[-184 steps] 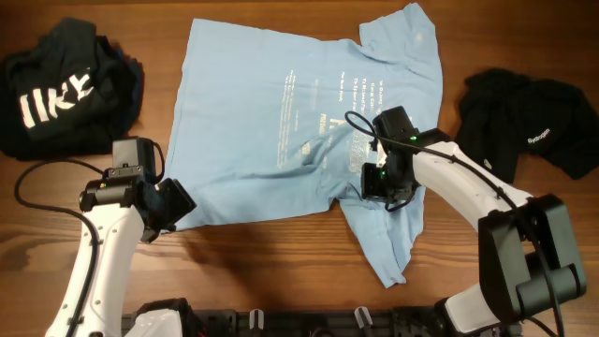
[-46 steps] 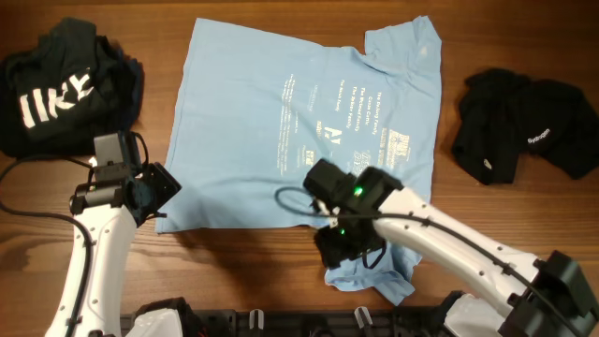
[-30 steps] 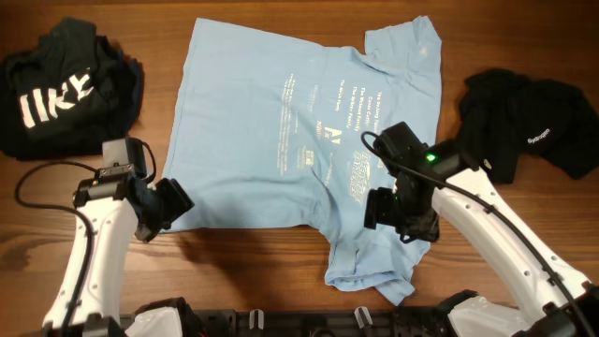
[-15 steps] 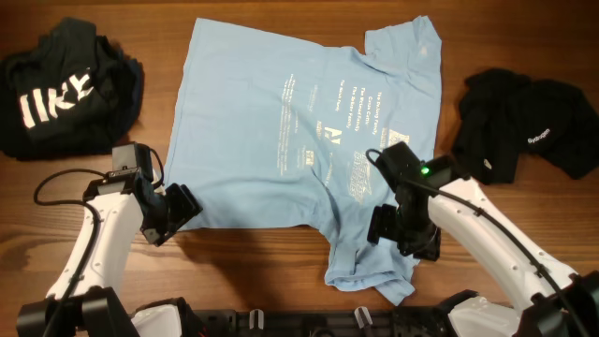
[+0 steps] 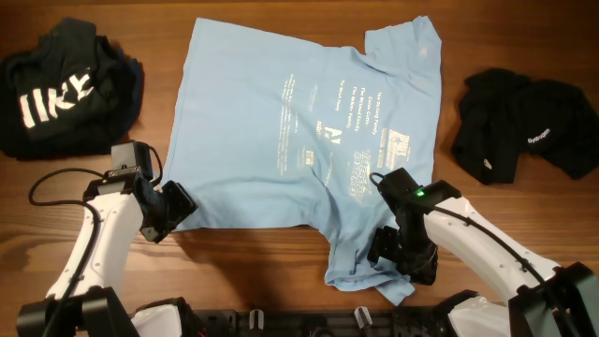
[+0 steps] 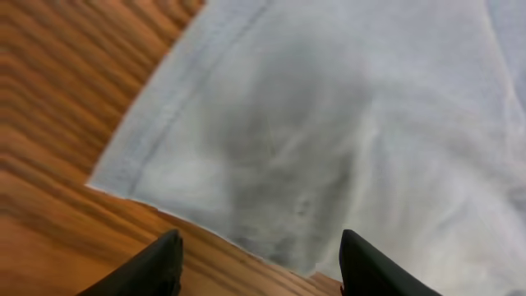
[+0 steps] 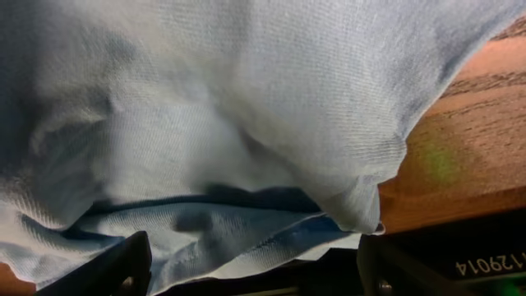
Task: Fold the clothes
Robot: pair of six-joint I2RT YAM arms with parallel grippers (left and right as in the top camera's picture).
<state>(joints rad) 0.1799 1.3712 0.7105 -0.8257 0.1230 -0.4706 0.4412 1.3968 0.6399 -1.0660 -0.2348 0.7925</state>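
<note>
The light sky-blue T-shirt (image 5: 281, 112) lies spread on the wooden table, pale printed text facing up. Its lower right sleeve (image 5: 360, 267) is bunched near the front edge. My left gripper (image 5: 178, 206) sits at the shirt's lower left corner. In the left wrist view it (image 6: 263, 275) is open, with the hem (image 6: 164, 185) just ahead of the fingers. My right gripper (image 5: 401, 255) hovers over the bunched sleeve. In the right wrist view it (image 7: 251, 271) is open wide, with blue folds (image 7: 246, 107) between and beyond its fingers.
A black garment with white lettering (image 5: 65, 89) is heaped at the far left. Another black garment (image 5: 524, 126) lies at the right. A dark rail (image 5: 299, 323) runs along the table's front edge, close to the bunched sleeve.
My right arm has moved toward the front edge, from the printed area down over the bunched sleeve. The left gripper has stayed at the shirt's corner, its jaws a little narrower.
</note>
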